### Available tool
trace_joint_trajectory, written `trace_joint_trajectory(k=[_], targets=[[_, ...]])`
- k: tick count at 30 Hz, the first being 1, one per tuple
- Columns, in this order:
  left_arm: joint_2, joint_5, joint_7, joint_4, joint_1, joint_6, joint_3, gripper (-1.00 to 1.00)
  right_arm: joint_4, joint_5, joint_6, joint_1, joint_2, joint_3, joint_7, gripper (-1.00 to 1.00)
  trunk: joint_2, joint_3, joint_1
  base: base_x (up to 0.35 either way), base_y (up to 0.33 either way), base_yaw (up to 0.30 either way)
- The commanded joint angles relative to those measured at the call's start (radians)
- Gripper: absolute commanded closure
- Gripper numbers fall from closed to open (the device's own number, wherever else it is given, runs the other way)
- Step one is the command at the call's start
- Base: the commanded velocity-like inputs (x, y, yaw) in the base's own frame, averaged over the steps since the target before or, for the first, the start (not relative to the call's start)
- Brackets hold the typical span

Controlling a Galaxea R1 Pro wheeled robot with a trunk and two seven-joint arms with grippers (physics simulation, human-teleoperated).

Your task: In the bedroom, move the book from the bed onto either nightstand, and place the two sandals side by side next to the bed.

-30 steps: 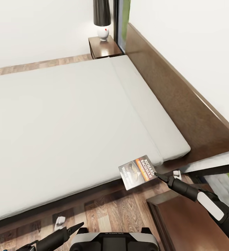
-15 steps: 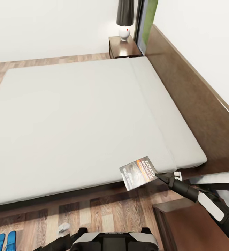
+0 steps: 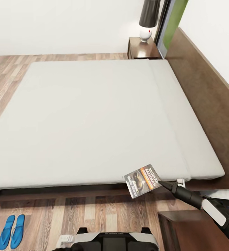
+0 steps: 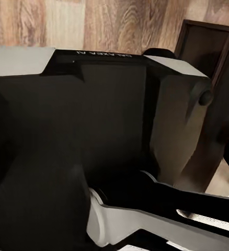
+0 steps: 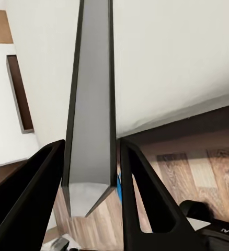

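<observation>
The book (image 3: 141, 180), dark with an orange band, hangs tilted over the bed's near edge and the floor, pinched at one corner by my right gripper (image 3: 160, 181). In the right wrist view the book (image 5: 91, 120) stands edge-on between the two black fingers (image 5: 146, 204), which are shut on it. The bed (image 3: 93, 115) with its grey mattress stretches away in front of me. The two blue sandals (image 3: 11, 232) lie side by side on the floor by the bed's near left corner. One nightstand (image 3: 189, 230) sits below my right arm, the other nightstand (image 3: 144, 52) beyond the bed.
A dark lamp with a white base (image 3: 147, 21) stands on the far nightstand. The brown headboard (image 3: 208, 94) runs along the right wall. Wood-plank floor (image 3: 93, 212) lies between me and the bed. The left wrist view faces my own trunk (image 4: 93, 120).
The head view has swung left, bringing the sandals and more floor into sight. The book stays held in my right gripper. My left arm has dropped out of the head view.
</observation>
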Motion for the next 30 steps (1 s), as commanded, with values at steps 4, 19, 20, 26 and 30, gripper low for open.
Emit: trace_joint_trajectory(k=[4, 19, 20, 26, 30], targets=[[0.001, 0.071, -0.002, 0.0, 0.0, 0.002, 0.006, -1.0, 0.003, -0.012, 0.009, -0.001, -0.001, 0.004, 0.0, 1.0, -0.001, -0.001, 0.0, 0.0, 0.0, 0.286], [0.004, 0.135, 0.001, 0.023, 0.0, 0.002, 0.017, -1.0, 0.006, -0.012, 0.009, -0.001, -0.003, 0.004, 0.002, 1.0, -0.001, -0.001, 0.0, 0.0, 0.0, 0.286], [0.004, 0.135, 0.001, 0.023, 0.0, 0.002, 0.017, -1.0, 0.007, -0.012, 0.009, -0.001, -0.002, 0.004, 0.002, 1.0, -0.001, -0.001, 0.0, 0.0, 0.0, 0.286], [0.007, 0.148, 0.001, 0.023, 0.0, 0.002, 0.031, -1.0, 0.007, -0.012, 0.009, -0.001, -0.002, 0.004, 0.002, 1.0, -0.001, -0.001, 0.0, 0.0, 0.0, 0.286], [0.006, 0.163, 0.001, 0.023, 0.0, 0.002, 0.038, -1.0, 0.007, -0.012, 0.009, -0.001, -0.002, 0.004, 0.002, 1.0, -0.001, -0.001, 0.0, 0.0, 0.0, 0.286]])
